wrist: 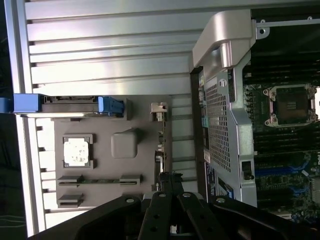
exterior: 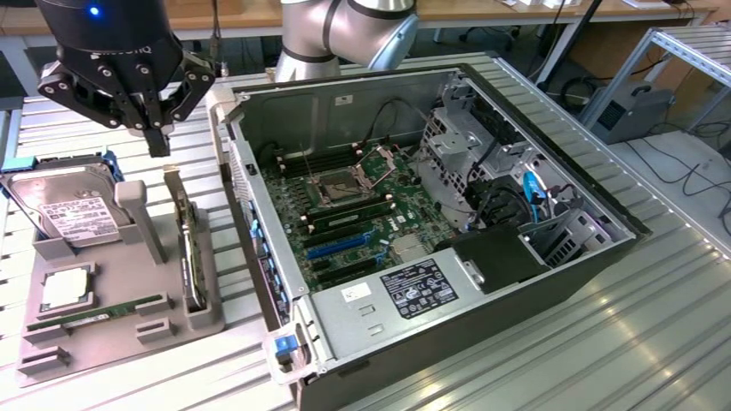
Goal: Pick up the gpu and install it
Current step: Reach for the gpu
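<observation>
Here the gripper (exterior: 157, 147) is seen pressed together, empty, above the graphics card (exterior: 187, 248) stood edgewise in the grey holder (exterior: 103, 336).

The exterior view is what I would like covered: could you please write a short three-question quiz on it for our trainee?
1. True or false: the gpu stands on edge in the grey holder, outside the computer case.
2. Where is the hard drive? A. in the holder; B. inside the case; C. lying on top of the case.
3. Fill in: the gripper, hanging above the holder close to the gpu, has its jaws ____ and holds nothing.
Key: 1 true; 2 A; 3 shut.
</observation>
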Controlling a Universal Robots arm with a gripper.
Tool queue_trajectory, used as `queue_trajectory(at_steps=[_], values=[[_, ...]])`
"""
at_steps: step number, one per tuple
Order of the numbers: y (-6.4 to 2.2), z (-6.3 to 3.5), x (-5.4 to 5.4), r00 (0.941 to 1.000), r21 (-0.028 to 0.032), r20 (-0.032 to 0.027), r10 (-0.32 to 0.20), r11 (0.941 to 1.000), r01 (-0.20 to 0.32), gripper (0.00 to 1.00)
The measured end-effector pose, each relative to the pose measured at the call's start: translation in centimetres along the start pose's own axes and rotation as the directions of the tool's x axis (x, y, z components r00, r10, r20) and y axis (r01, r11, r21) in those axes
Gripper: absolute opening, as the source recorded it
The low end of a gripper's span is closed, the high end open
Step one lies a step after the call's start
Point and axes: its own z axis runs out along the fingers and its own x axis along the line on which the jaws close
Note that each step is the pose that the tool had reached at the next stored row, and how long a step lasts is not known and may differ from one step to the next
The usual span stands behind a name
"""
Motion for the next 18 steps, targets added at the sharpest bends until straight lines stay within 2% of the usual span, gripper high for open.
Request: queue_trajectory(at_steps=[18], values=[[-0.07, -0.02, 0.76, 1.0, 0.0, 0.0, 0.0, 1.0, 0.0, 0.11]])
